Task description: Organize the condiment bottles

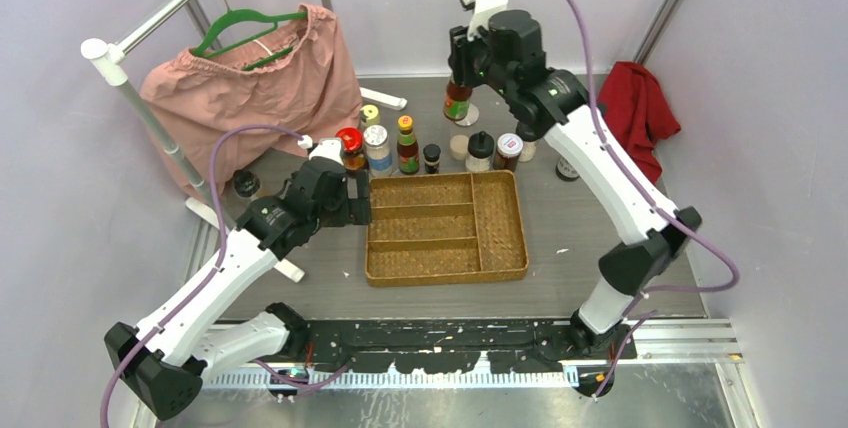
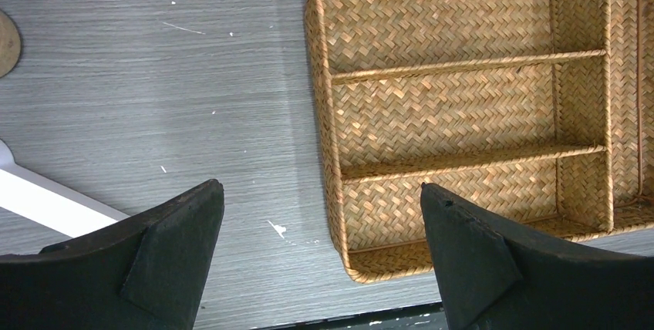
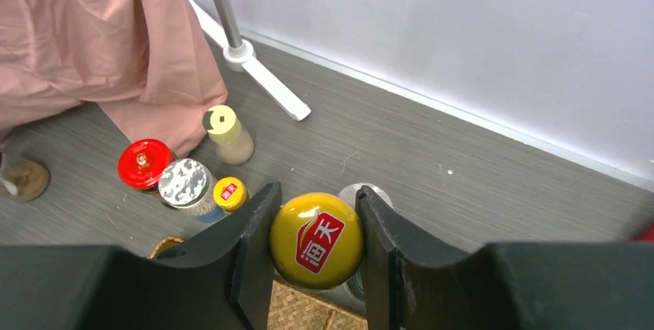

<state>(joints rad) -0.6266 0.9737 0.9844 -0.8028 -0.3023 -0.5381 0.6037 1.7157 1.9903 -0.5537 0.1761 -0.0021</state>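
Note:
My right gripper (image 1: 462,70) is shut on the yellow cap (image 3: 316,240) of a dark sauce bottle (image 1: 458,100) with a red and green label, and holds it above the table behind the tray. Several condiment bottles stand in a row behind the tray: a red-lidded jar (image 1: 349,145), a silver-lidded shaker (image 1: 376,148), a yellow-capped bottle (image 1: 406,143) and a black-capped bottle (image 1: 481,150). The right wrist view shows the red lid (image 3: 144,163), the silver lid (image 3: 185,183) and a pale yellow-capped bottle (image 3: 224,126). My left gripper (image 2: 320,186) is open and empty over the tray's left edge.
The tan woven divided tray (image 1: 517,218) lies mid-table with nothing in it; its rim (image 2: 320,114) shows in the left wrist view. A pink garment (image 1: 250,88) hangs on a white rack at the back left. A red cloth (image 1: 635,108) lies at the back right. A dark bottle (image 1: 566,168) stands apart on the right.

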